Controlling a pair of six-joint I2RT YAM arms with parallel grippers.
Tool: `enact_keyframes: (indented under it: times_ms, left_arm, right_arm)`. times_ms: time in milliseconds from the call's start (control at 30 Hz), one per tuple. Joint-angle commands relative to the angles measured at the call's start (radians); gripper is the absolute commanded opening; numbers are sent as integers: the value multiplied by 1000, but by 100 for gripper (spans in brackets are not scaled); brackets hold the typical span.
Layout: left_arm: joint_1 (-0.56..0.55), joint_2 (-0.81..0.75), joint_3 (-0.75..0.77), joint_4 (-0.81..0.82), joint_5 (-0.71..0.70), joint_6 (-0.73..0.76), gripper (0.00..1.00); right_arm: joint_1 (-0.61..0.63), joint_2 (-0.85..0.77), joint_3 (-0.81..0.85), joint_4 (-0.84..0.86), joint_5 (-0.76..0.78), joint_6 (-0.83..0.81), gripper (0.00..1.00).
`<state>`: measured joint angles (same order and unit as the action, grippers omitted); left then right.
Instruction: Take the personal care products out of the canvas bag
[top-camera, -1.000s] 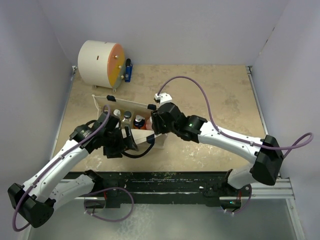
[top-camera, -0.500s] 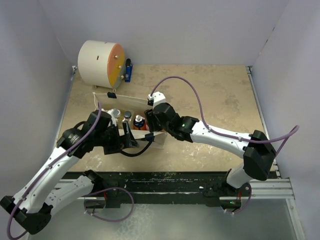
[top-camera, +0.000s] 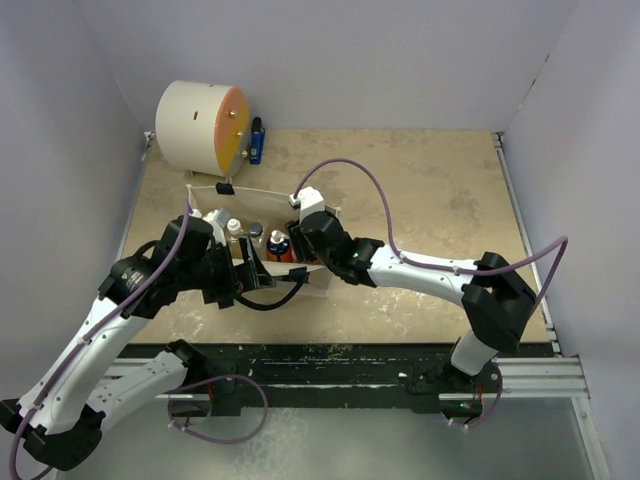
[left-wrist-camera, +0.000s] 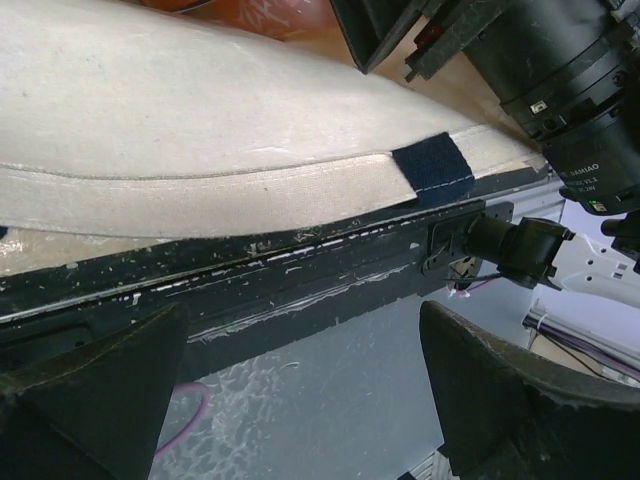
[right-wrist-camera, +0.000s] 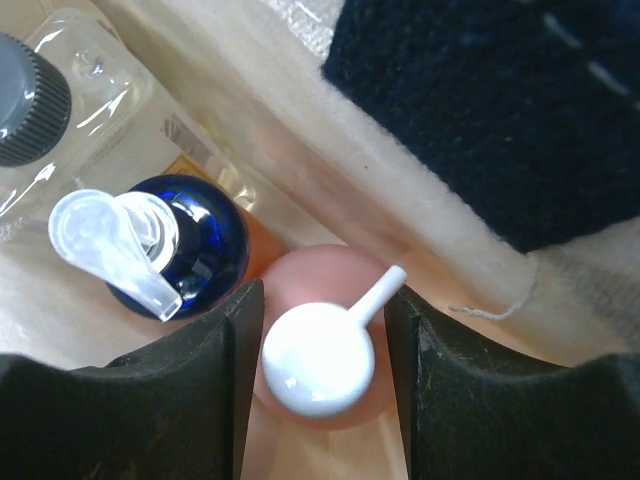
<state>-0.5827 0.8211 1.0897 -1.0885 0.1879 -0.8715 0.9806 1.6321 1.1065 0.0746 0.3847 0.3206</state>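
Note:
The cream canvas bag (top-camera: 262, 203) lies mid-table with its mouth up; its near wall (left-wrist-camera: 200, 130) and a navy tab (left-wrist-camera: 432, 170) fill the left wrist view. Inside the bag, my right gripper (right-wrist-camera: 322, 350) (top-camera: 291, 246) is closing on the pink bottle (right-wrist-camera: 300, 270) with its white pump cap, a finger on each side. An orange bottle with a dark blue cap (right-wrist-camera: 195, 245) and a clear dark-capped bottle (right-wrist-camera: 70, 110) stand next to it. My left gripper (left-wrist-camera: 300, 390) (top-camera: 268, 280) is wide open at the bag's near side, holding nothing.
A big white drum with an orange face (top-camera: 200, 125) and a small blue item (top-camera: 257, 142) stand at the back left. The bag's navy strap (right-wrist-camera: 500, 110) lies close to the right fingers. The dark rail (left-wrist-camera: 250, 290) runs just below the bag.
My right gripper has slid left, deeper into the bag, and is now closing round the pink bottle. The left arm has risen and its jaws opened wider.

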Motion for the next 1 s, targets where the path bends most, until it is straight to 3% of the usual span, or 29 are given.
enact_keyframes:
  times_ms: [0, 67, 267, 567, 967]
  left_arm:
    - [4, 25, 59, -2, -25, 9, 100]
    - [3, 37, 72, -2, -32, 17, 99]
    - [3, 52, 100, -17, -55, 29, 99]
    - [3, 49, 104, -26, -82, 25, 99]
    - [3, 4, 106, -64, -102, 20, 99]
  right_arm:
    - [-4, 20, 13, 30, 35, -28, 51]
    - [-3, 19, 5, 46, 38, -30, 42]
    - [-4, 15, 46, 21, 84, -44, 0]
    - [-4, -53, 160, -4, 39, -78, 0]
    - [-5, -105, 347, -187, 19, -2, 0]
